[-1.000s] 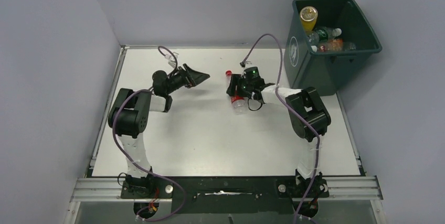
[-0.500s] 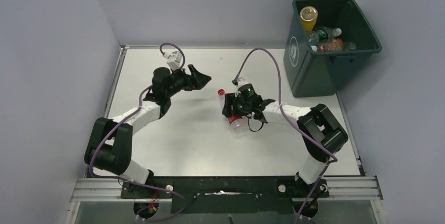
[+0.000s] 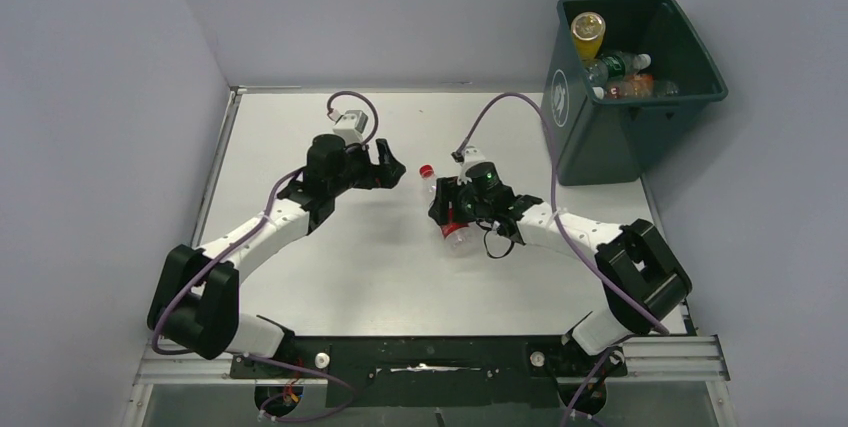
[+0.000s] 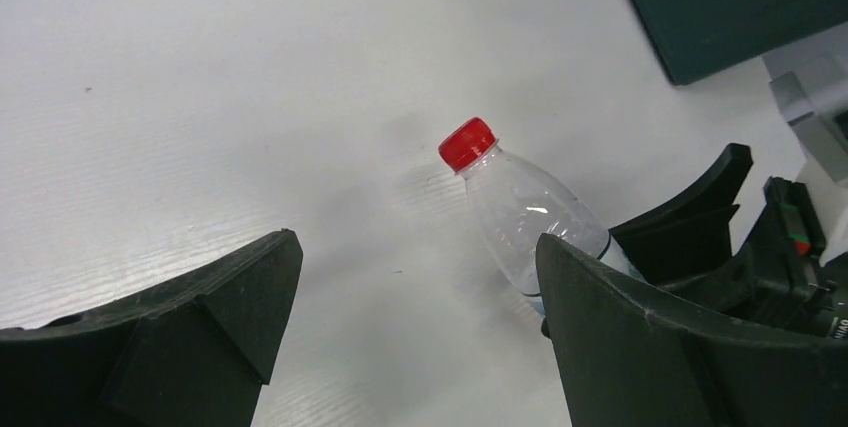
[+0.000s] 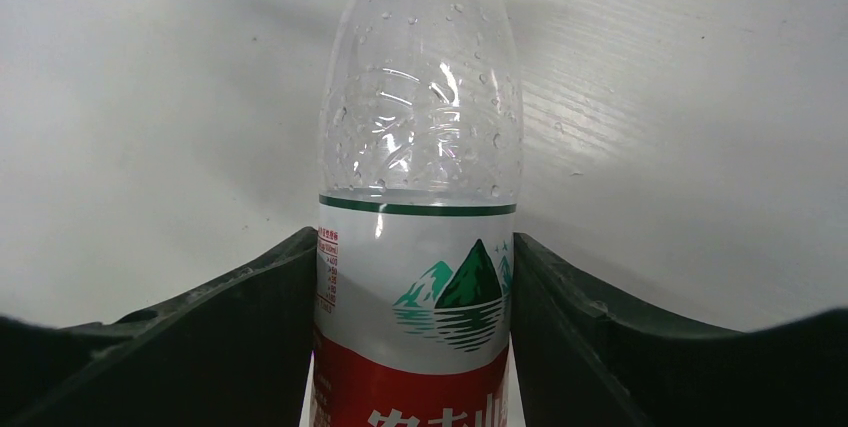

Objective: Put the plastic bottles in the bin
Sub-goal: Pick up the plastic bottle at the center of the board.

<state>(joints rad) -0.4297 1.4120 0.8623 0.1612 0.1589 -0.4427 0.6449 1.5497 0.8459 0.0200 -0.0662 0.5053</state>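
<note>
Right gripper [image 3: 452,209] — jaws partly closed, clamped on the labelled waist of a clear water bottle [image 5: 418,137] with a red cap [image 4: 467,143]; label is white and red with a green mountain mark. Bottle is near the middle of the desk [image 3: 400,287], cap toward the far edge; lifted a little. Left gripper [image 3: 391,164] — jaws wide apart, holding nothing, just beside the cap. Dark green bin [image 3: 600,142] at the far right corner, a yellow bottle [image 3: 586,35] and clear bottles [image 3: 618,67] inside
</note>
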